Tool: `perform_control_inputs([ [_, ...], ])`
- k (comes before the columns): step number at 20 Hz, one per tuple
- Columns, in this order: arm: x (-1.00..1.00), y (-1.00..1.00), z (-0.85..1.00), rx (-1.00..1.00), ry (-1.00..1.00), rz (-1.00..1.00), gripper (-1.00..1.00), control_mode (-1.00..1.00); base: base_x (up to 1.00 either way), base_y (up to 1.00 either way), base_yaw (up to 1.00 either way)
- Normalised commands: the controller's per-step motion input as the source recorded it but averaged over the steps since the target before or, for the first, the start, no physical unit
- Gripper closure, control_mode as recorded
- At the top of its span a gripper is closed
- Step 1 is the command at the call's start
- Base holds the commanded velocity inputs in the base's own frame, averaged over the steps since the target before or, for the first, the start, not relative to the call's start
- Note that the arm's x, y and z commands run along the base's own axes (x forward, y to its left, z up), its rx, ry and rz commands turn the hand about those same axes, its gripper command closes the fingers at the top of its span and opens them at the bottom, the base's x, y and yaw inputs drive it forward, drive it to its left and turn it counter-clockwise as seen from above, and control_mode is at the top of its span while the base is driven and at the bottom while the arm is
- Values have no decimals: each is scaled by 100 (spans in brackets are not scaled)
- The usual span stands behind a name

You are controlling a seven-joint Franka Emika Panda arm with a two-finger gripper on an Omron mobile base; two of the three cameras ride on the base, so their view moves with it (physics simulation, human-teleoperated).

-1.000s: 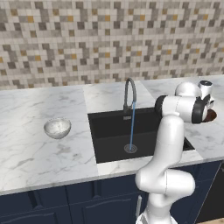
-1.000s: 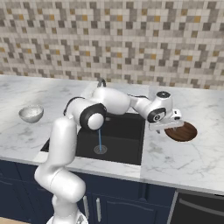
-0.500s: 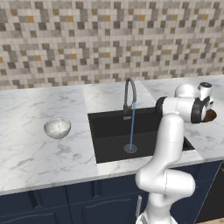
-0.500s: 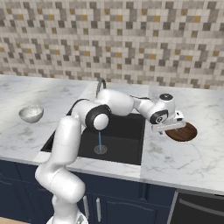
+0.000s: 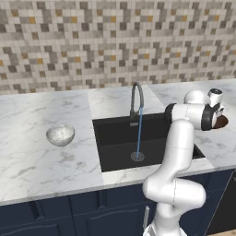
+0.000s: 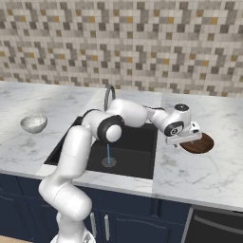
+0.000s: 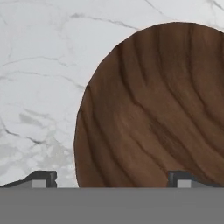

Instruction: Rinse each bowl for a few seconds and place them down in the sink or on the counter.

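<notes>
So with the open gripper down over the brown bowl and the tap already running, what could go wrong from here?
1. In the hand view the brown bowl sits off-centre: one fingertip is over bare counter, the other over the wood. Closing here might pinch just the rim and tip the shallow bowl.
2. The gripper has to carry it over the sink edge to the water stream; a weak hold could drop it.
3. The grey bowl sits across the sink, a long reach.

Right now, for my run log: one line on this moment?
gripper: open, straddling brown bowl rim | faucet: running | speckled bowl: counter, untouched
</notes>
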Motion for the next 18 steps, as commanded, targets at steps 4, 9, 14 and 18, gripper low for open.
perform_control_inputs([
  [4, 6, -5, -16, 0, 0, 2, -100, -100, 0, 0, 0],
  [9, 7, -7, -17, 0, 1, 2, 100, -100, 0, 0, 0],
  [14, 5, -6, -12, 0, 2, 2, 100, -100, 0, 0, 0],
  [18, 0, 0, -3, 0, 2, 0, 100, -100, 0, 0, 0],
])
